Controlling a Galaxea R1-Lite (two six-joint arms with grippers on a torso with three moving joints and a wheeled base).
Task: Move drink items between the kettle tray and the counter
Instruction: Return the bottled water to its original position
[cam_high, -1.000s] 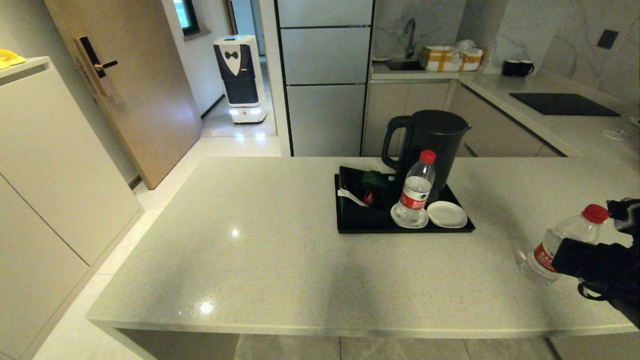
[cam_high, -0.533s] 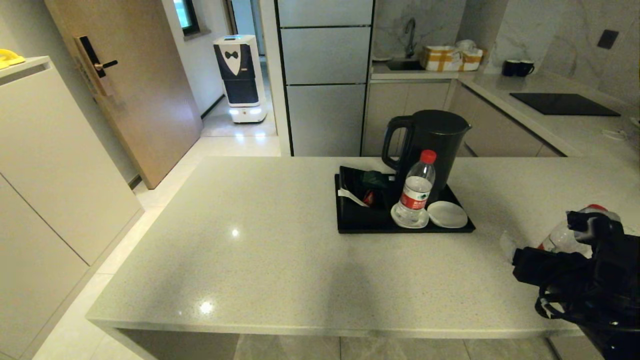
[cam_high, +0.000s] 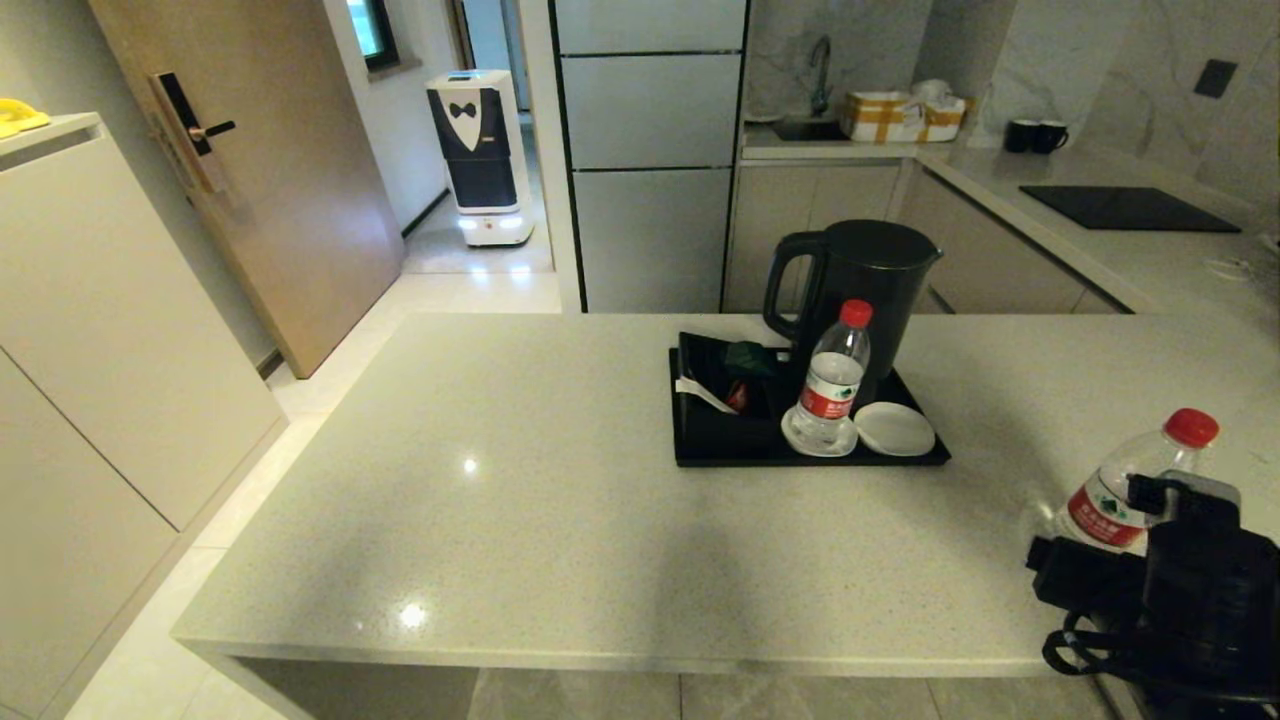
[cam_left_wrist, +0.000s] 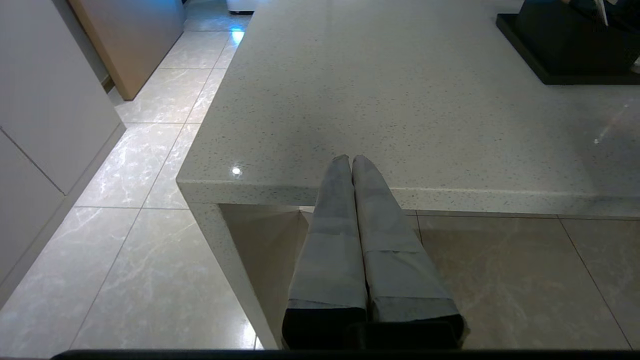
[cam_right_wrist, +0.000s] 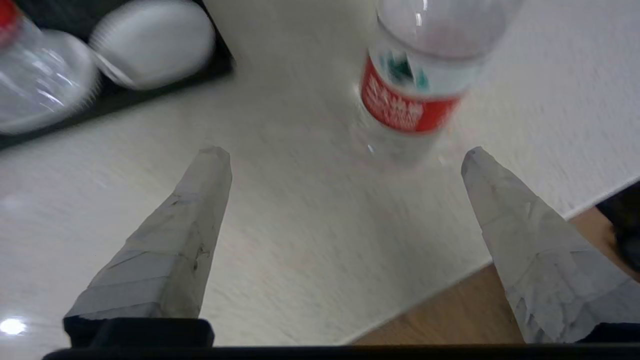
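Observation:
One clear red-capped bottle (cam_high: 1130, 490) stands upright on the grey speckled counter (cam_high: 560, 470), near its right front corner. My right gripper (cam_right_wrist: 344, 152) hangs open just in front of this bottle (cam_right_wrist: 415, 90), fingers wide apart, touching nothing. In the head view only that arm's black wrist (cam_high: 1190, 600) shows. The other bottle (cam_high: 832, 385) stands on a white coaster in the black kettle tray (cam_high: 720, 450), in front of the black kettle (cam_high: 870, 280). My left gripper (cam_left_wrist: 351, 159) is parked shut at the counter's front edge.
An empty white coaster (cam_high: 893, 428) lies in the tray beside the bottle, and a black caddy with sachets (cam_high: 720, 385) sits at its left. The counter edge (cam_right_wrist: 450, 290) runs close under my right fingers. Behind lie a cooktop (cam_high: 1125, 208) and two mugs (cam_high: 1035, 135).
My right gripper has opened and let go of the tilted bottle, then drawn back towards me. That bottle now stands upright on the counter. The left arm has not moved.

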